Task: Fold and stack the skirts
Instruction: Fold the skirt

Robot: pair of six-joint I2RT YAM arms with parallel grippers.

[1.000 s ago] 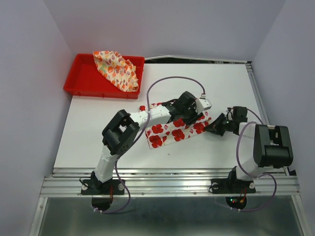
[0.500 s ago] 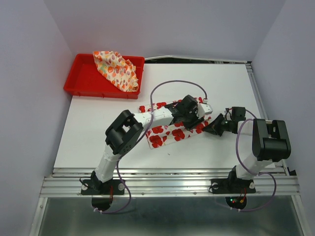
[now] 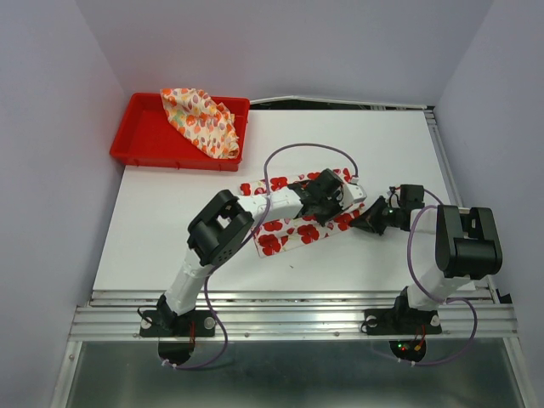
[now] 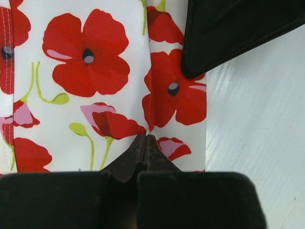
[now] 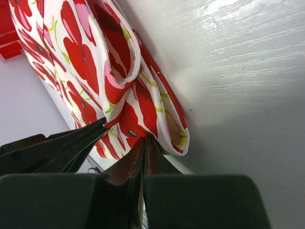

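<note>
From above, a white cloth skirt with big red flowers (image 3: 285, 236) lies folded into a long band in the middle of the white table (image 3: 170, 221), running from near left to far right. The left gripper (image 3: 338, 197) is down on the band's far-right part, its arm lying over the cloth. The right gripper (image 3: 367, 219) meets the band's right end. From this height I cannot tell how either pair of jaws stands. A cream cloth skirt with small orange, red and yellow marks (image 3: 202, 119) lies crumpled in a red plastic tray (image 3: 140, 157) at the table's far-left corner, well apart from the flowered skirt.

In the left wrist view, the left gripper (image 4: 144, 143) has its 2 jaws pressed together, pinching a raised crease of the flowered skirt (image 4: 86, 62), which fills the left and middle of the picture. The black right gripper (image 4: 228, 33) shows at the upper right, and the bare table (image 4: 257, 124) lies to the right.

In the right wrist view, the right gripper (image 5: 144, 143) has its jaws pressed together on the layered edge of the flowered skirt (image 5: 81, 52). The left gripper (image 5: 52, 148) shows as a black wedge touching the cloth just beside it. The table (image 5: 228, 71) fills the right.
</note>
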